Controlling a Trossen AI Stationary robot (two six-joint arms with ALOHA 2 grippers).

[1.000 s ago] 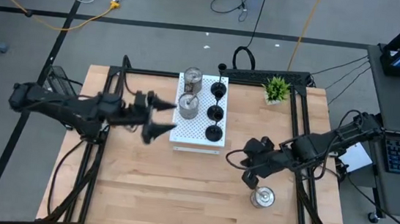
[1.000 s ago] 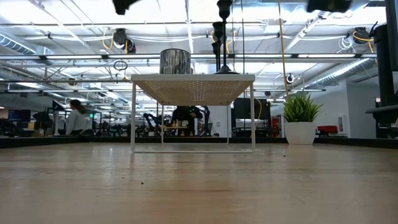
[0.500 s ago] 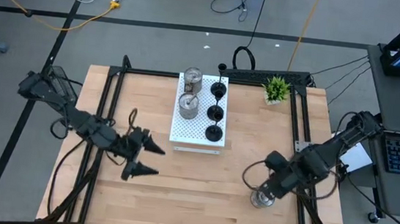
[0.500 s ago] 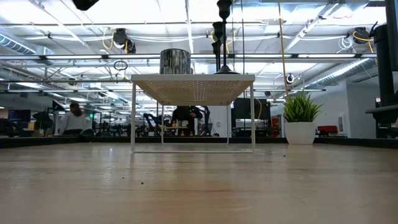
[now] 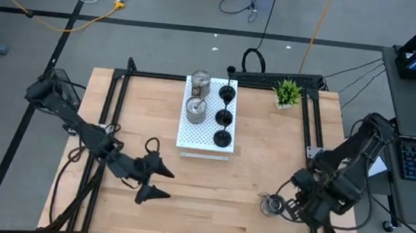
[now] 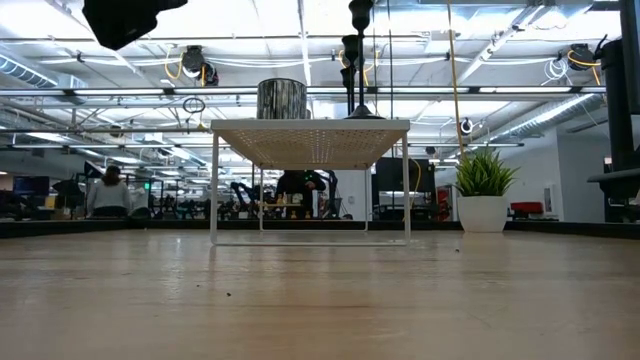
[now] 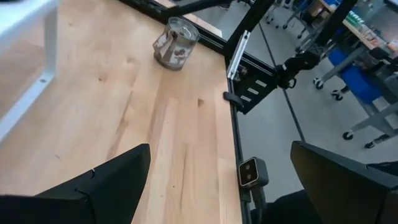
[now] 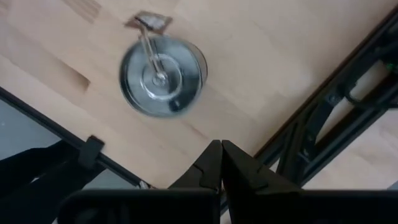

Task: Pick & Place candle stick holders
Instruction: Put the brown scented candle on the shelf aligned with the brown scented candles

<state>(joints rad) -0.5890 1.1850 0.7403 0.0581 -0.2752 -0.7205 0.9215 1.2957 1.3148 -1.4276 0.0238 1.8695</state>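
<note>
A white perforated stand (image 5: pixel 203 148) in the table's middle carries two silver candle stick holders (image 5: pixel 200 81) (image 5: pixel 196 109) and three black ones (image 5: pixel 227 93) (image 5: pixel 224 118) (image 5: pixel 223 138). A third silver holder (image 5: pixel 270 206) (image 8: pixel 163 76) stands on its base on the wood near the right front corner. Just right of it my right gripper (image 5: pixel 289 207) (image 8: pixel 221 155) points down, shut and holding nothing. My left gripper (image 5: pixel 157 182) (image 7: pixel 217 180) hangs open over the near left part of the table, facing that holder (image 7: pixel 176 42) from far off.
A small green potted plant (image 5: pixel 288 92) (image 6: pixel 484 190) stands at the far right corner. Black frame rails (image 5: pixel 316 127) run along the table's sides. Bare wood lies between the stand and the near edge. A person (image 6: pixel 108 190) sits in the room beyond.
My left gripper has swung away from the stand's left side toward the near edge and sunk, staying open. My right gripper has passed over the lone silver holder toward the near right corner, rolling as it went, and stays shut. The holder has kept its place.
</note>
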